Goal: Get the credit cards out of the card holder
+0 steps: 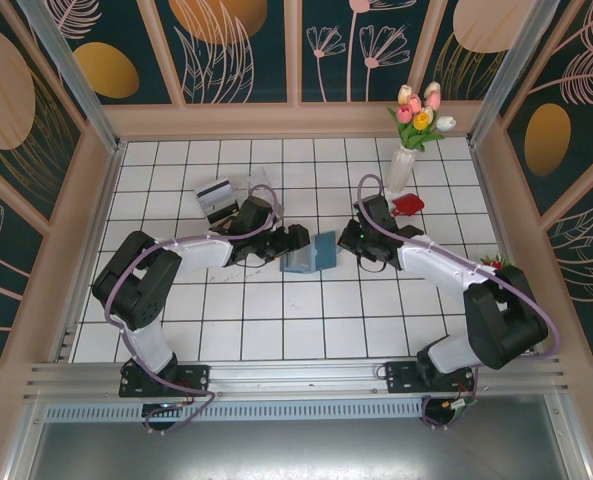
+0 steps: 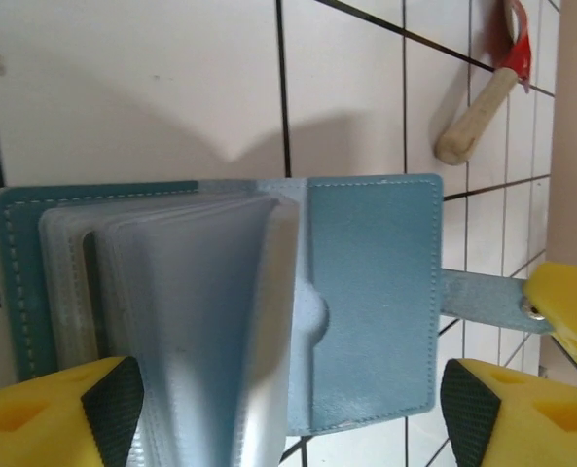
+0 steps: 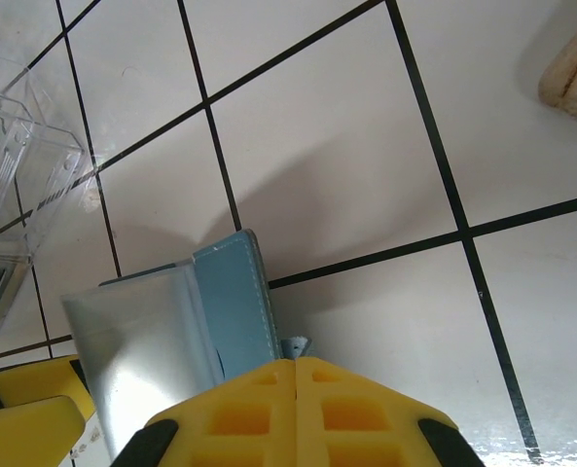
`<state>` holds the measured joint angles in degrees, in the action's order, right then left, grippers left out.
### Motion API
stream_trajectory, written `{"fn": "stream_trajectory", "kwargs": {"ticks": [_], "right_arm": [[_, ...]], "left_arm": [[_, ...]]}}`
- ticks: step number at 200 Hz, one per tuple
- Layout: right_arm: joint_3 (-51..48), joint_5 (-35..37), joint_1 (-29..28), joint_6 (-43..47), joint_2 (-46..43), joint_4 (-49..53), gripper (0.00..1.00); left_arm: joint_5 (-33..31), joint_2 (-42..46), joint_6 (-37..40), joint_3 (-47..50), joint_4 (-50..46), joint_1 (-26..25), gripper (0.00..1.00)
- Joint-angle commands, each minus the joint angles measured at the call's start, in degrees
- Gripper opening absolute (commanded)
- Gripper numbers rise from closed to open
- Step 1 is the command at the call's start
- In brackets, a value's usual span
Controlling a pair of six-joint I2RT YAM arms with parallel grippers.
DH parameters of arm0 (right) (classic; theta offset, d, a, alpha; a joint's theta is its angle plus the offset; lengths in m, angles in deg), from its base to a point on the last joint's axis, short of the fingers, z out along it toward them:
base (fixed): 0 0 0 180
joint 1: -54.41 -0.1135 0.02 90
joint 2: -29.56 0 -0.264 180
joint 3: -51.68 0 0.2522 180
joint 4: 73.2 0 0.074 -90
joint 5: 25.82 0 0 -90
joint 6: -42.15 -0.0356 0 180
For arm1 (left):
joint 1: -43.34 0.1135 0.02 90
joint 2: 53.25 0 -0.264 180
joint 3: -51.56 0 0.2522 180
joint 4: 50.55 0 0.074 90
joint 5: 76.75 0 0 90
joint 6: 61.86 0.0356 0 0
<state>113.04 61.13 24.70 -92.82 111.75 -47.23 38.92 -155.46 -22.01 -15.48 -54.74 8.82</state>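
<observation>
The teal card holder point(image 1: 312, 252) lies open on the tiles, its greyish clear sleeves point(image 2: 191, 321) fanned up beside the teal cover point(image 2: 371, 292). My left gripper point(image 2: 293, 413) is open and straddles the holder's near edge, one pad point(image 2: 113, 409) by the sleeves and the other point(image 2: 468, 409) past the cover. My right gripper point(image 3: 296, 368) is shut on the holder's small strap tab point(image 3: 296, 345), which also shows as the strap point(image 2: 483, 297) in the left wrist view. A white-grey credit card with a dark stripe point(image 1: 215, 192) lies at the back left. I cannot tell whether the sleeves hold cards.
A clear plastic box point(image 1: 259, 186) stands behind the left arm, its corner point(image 3: 16, 165) visible from the right wrist. A red tool with a wooden handle point(image 2: 473, 122) lies behind the right gripper, next to a white vase of tulips point(image 1: 400, 168). Wooden walls enclose the tiled floor.
</observation>
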Motion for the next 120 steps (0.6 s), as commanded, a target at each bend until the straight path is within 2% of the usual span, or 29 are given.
{"fn": "stream_trajectory", "kwargs": {"ticks": [1,120], "right_arm": [[0.57,-0.53,0.28,-0.06,0.68,0.11,0.07],[0.50,-0.78,0.35,-0.09,0.82,-0.17,0.07]], "left_arm": [[1.92,-0.10,0.37,-1.12,1.82,-0.30,0.79],[10.92,-1.89,-2.06,-0.80,10.87,-1.80,0.75]]}}
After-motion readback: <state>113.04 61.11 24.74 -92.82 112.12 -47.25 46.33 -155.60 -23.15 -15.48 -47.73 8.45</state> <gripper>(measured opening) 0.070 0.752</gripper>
